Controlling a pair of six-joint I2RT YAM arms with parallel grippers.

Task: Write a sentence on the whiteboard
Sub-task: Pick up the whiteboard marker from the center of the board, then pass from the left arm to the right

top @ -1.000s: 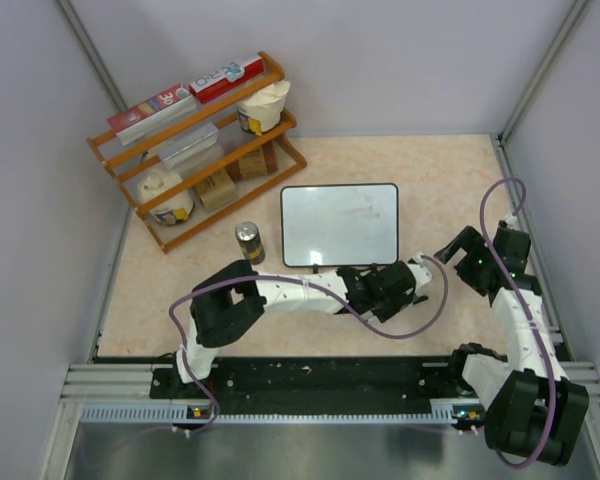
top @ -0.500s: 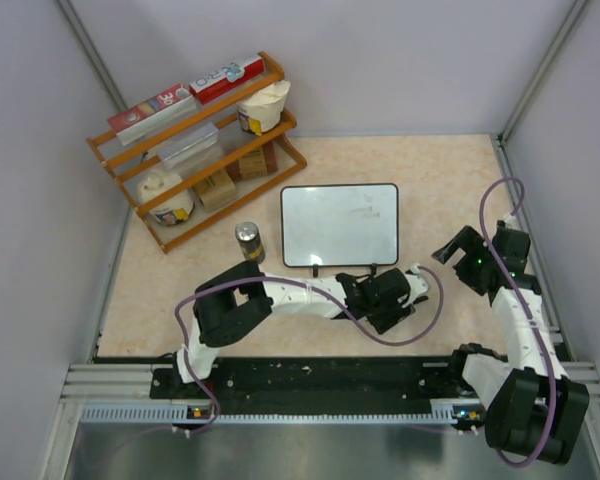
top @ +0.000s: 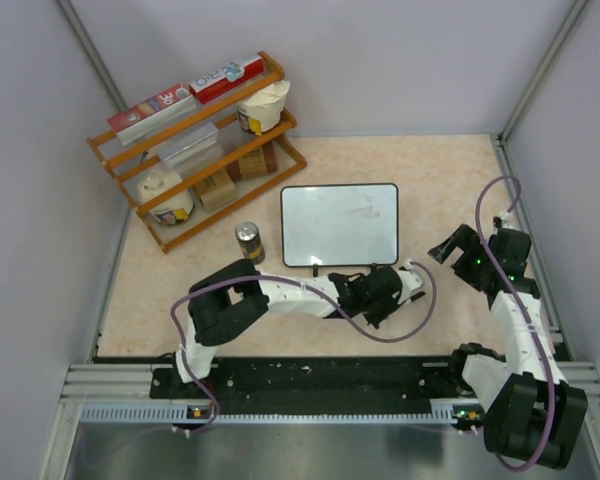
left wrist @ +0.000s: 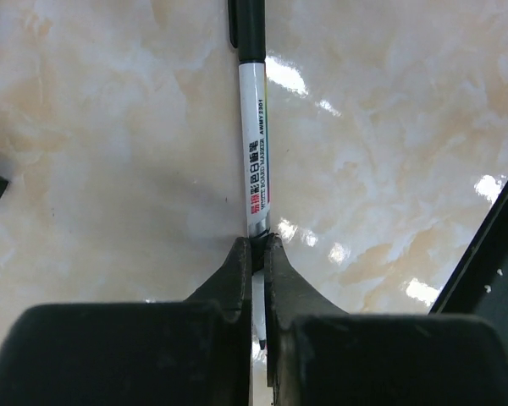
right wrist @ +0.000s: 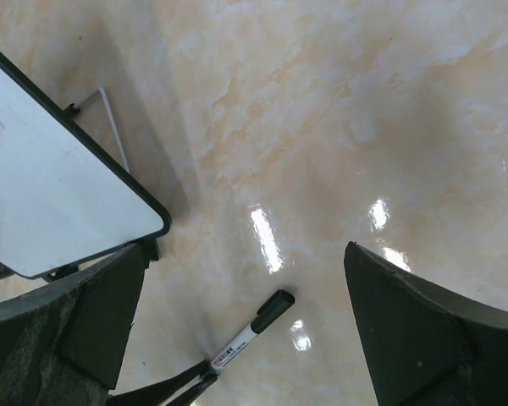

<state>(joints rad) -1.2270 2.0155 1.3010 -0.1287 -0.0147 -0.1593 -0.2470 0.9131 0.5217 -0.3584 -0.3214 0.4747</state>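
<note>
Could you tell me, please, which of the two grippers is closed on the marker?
The left gripper, pinching the end of the marker; the right gripper is wide open and holds nothing.

Overhead wide, wrists close downward, both apparently share marker (left wrist: 254,152)

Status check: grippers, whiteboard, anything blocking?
Left gripper shut on capped marker. Right gripper open, empty. Whiteboard unwritten, faint smudges only. Can stands by its near-left corner.
</note>
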